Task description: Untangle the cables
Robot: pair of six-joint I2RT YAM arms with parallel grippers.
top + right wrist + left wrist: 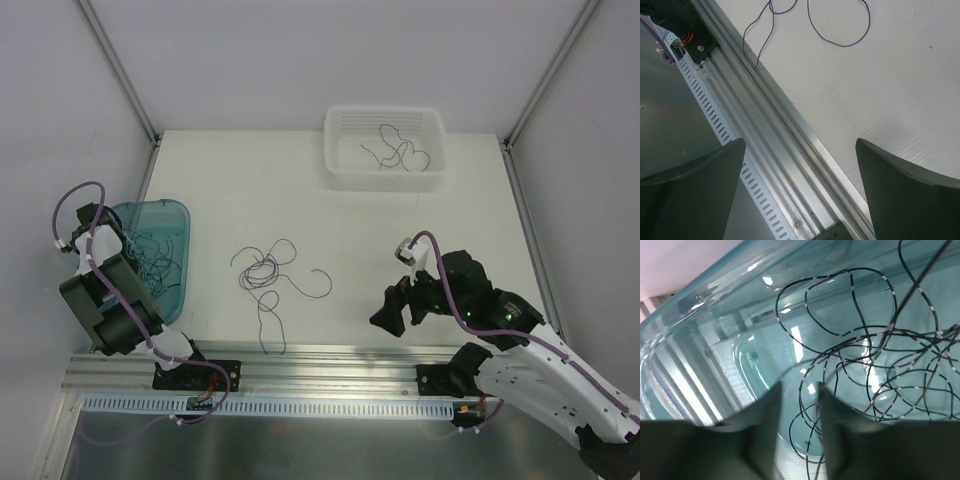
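Observation:
A tangle of thin dark cables (875,370) lies in a clear teal bin (715,305); it also shows in the top view (158,258). My left gripper (799,395) reaches down into the bin, slightly open, with a few strands looping between its fingers (840,430). A loose knot of purple and black cables (268,278) lies on the white table's middle; one purple strand (840,44) shows in the right wrist view. One more cable (397,153) lies in the white basket (340,172). My right gripper (800,145) is wide open and empty, raised near the table's front edge (400,308).
The teal bin (178,215) stands at the table's left edge and the white basket at the back. An aluminium rail (790,135) and slotted cable duct (300,407) run along the near edge. Frame posts (120,70) rise at the back corners.

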